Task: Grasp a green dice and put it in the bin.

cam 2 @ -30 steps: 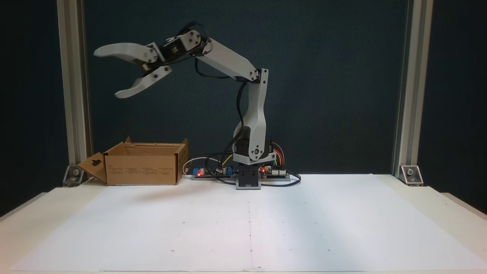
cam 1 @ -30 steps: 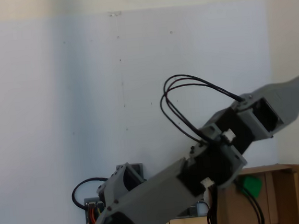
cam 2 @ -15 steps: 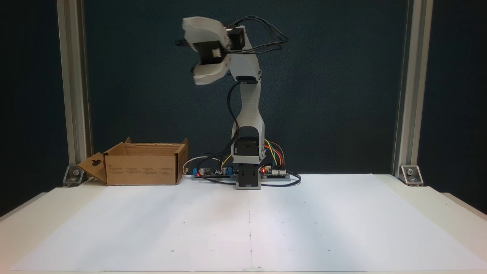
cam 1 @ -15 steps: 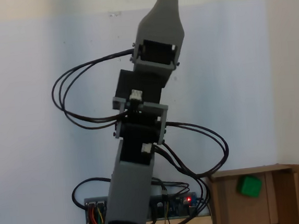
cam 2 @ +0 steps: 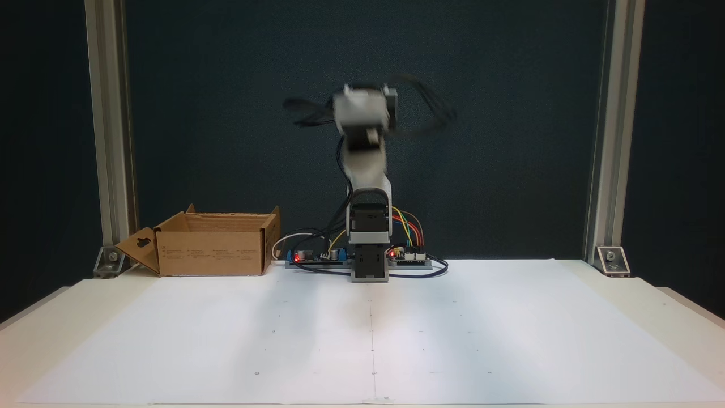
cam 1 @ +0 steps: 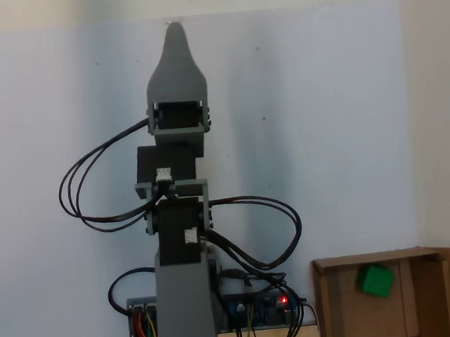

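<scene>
Fixed views: green dice [cam 1: 375, 280] lies inside the bin [cam 1: 331, 301], on its floor toward the back wall. End effector [cam 1: 173, 39] raised over the white counter [cam 2: 453, 340], well apart from the bin; jaw opening cannot be told, blurred.

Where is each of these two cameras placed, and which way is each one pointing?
A fixed view: looks down from above, in front of the base, onto the white table; the arm, gripper and green dice inside the bin show.
A fixed view: stands level in front of the table, facing the dark backdrop; the upright arm, blurred on top, shows.
Shared: arm, bin, base electronics.
</scene>
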You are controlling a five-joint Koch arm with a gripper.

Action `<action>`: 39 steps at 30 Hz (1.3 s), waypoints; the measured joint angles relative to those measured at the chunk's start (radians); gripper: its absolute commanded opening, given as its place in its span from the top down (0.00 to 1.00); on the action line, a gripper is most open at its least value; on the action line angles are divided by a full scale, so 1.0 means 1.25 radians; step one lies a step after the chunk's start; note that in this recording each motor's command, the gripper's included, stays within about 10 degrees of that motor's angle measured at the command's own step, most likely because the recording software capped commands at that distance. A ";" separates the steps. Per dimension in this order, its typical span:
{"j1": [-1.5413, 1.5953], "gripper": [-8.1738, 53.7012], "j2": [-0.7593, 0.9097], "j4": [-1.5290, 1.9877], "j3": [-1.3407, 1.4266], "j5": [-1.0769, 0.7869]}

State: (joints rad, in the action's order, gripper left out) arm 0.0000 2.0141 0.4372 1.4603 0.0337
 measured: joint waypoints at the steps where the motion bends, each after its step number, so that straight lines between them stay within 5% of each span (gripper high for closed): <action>1: 0.015 0.16 0.034 -0.037 0.074 0.000; 39: 0.000 0.14 0.195 -0.675 0.638 -0.001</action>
State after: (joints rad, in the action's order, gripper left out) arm 0.0000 2.2580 -0.4065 2.2580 0.0322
